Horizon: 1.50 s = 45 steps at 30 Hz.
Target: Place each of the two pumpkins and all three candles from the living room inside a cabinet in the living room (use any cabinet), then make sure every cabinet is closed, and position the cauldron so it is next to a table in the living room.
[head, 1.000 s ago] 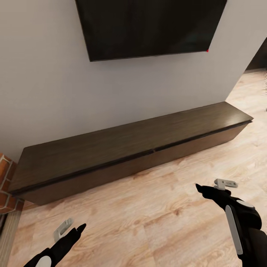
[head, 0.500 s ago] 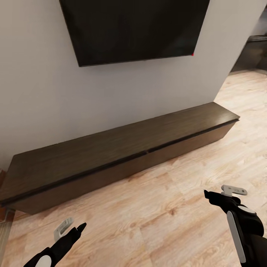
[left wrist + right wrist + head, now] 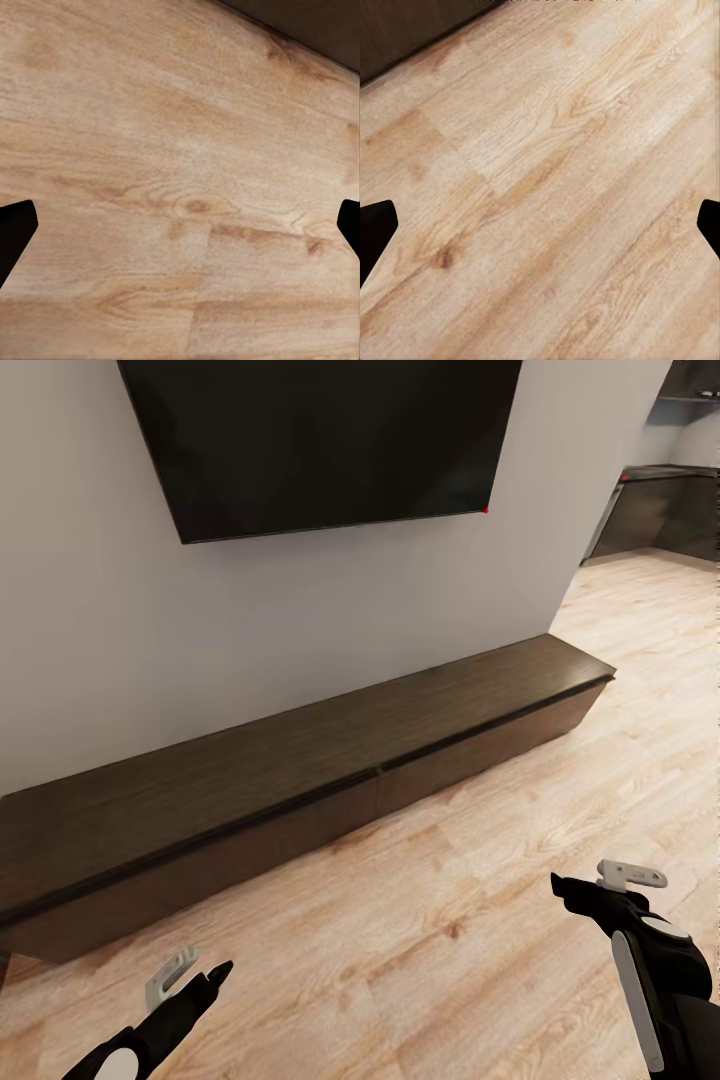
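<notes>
While both pincers — left pincer (image 3: 190, 975), right pincer (image 3: 600, 880) — hang spread wide and empty above the plank floor (image 3: 430, 920), the closed cabinet (image 3: 300, 780) lies ahead. Its long axis slants across the view, its front nearer the left one.

The cabinet (image 3: 300, 780) is long, low and dark brown. It sits on the wood floor, right against the grey wall. Its top is flat and bare. All its fronts are shut, with a thin line down the middle.
</notes>
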### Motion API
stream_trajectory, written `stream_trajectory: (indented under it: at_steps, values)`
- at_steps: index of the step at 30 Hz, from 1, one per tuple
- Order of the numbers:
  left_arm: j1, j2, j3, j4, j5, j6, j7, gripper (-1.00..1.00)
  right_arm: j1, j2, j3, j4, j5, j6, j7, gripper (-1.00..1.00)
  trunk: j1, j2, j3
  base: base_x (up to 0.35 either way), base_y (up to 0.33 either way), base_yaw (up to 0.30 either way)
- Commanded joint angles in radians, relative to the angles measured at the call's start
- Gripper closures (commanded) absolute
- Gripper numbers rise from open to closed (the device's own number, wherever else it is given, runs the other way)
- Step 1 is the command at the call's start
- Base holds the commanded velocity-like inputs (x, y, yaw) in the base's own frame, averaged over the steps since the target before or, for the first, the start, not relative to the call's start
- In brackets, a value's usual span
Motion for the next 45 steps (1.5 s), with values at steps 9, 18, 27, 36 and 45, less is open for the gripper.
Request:
stream_trajectory:
  at_steps: [9, 18, 27, 36, 45]
  values:
    - [0.0, 0.0, 0.0, 0.002, -0.001, 0.001, 0.0, -1.0, 0.001, 0.0, 0.0, 0.0, 0.0, -0.017, 0.0, -1.0, 0.035, -0.063, -0.014, 0.0, 0.0, -0.141]
    - [0.0, 0.0, 0.0, 0.007, -0.001, 0.001, 0.0, -1.0, 0.013, 0.002, 0.001, 0.0, 0.0, -0.034, -0.001, -1.0, 0.069, -0.126, -0.027, 0.0, 0.0, -0.141]
    - [0.0, 0.001, 0.0, 0.011, -0.002, 0.0, 0.001, -1.0, 0.028, 0.003, 0.003, 0.001, 0.003, -0.047, -0.001, -1.0, 0.104, -0.189, -0.041, 0.0, 0.0, -0.141]
    - [-0.001, 0.001, 0.0, 0.014, -0.003, 0.001, 0.003, -1.0, 0.031, 0.003, 0.005, 0.001, 0.007, -0.048, -0.002, -1.0, 0.138, -0.252, -0.055, 0.0, 0.0, -0.141]
    - [-0.001, 0.001, 0.0, 0.015, -0.003, 0.002, 0.004, -1.0, 0.031, 0.003, 0.005, 0.003, 0.008, -0.049, -0.001, -1.0, 0.173, -0.315, -0.068, 0.0, 0.0, -0.141]
